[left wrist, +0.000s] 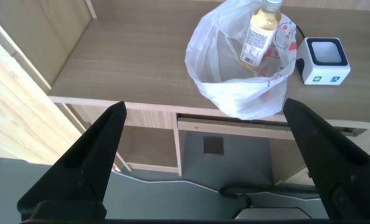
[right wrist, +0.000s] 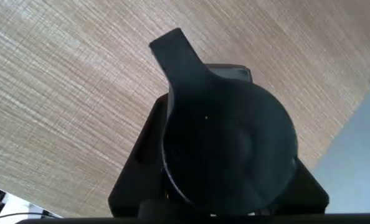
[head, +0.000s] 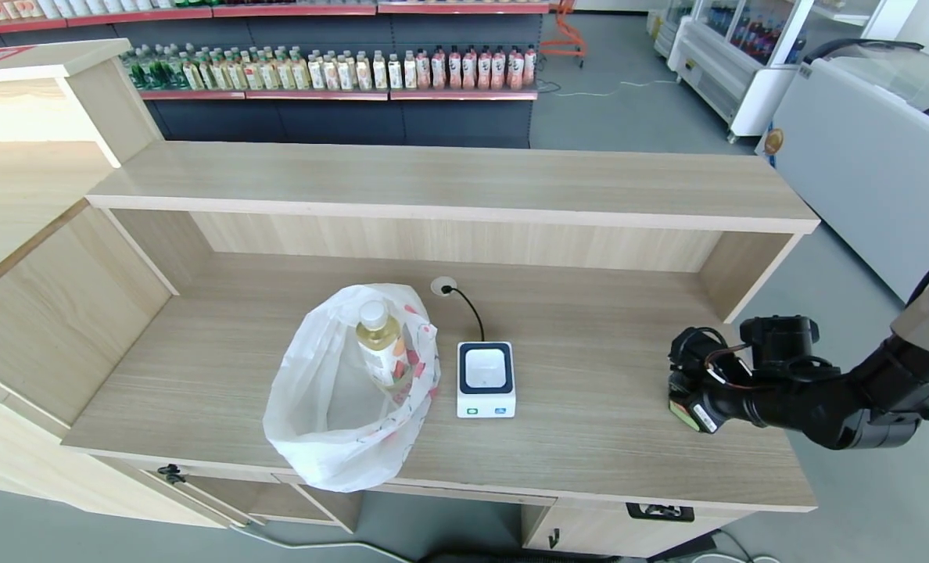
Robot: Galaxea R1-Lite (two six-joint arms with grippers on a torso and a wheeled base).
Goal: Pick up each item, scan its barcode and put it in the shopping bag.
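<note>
A white shopping bag (head: 331, 414) stands open on the wooden counter (head: 590, 352), with a yellow-drink bottle (head: 378, 344) upright inside it. To the bag's right sits the white barcode scanner (head: 486, 378). Near the counter's right end my right gripper (head: 687, 395) points down, shut on a dark item with a green and white label (head: 693, 416). The item's black round top (right wrist: 228, 143) sits close to the camera in the right wrist view. My left gripper (left wrist: 205, 107) hangs open and empty higher than the counter's front edge, looking down at the bag (left wrist: 235, 93), bottle (left wrist: 260, 34) and scanner (left wrist: 325, 59).
A raised shelf (head: 449, 184) and side walls enclose the back and ends of the counter. The scanner's black cable (head: 468, 309) runs to a hole (head: 443, 285) behind it. Bare counter lies between scanner and right gripper. Drawers (left wrist: 222, 146) sit under the counter's front.
</note>
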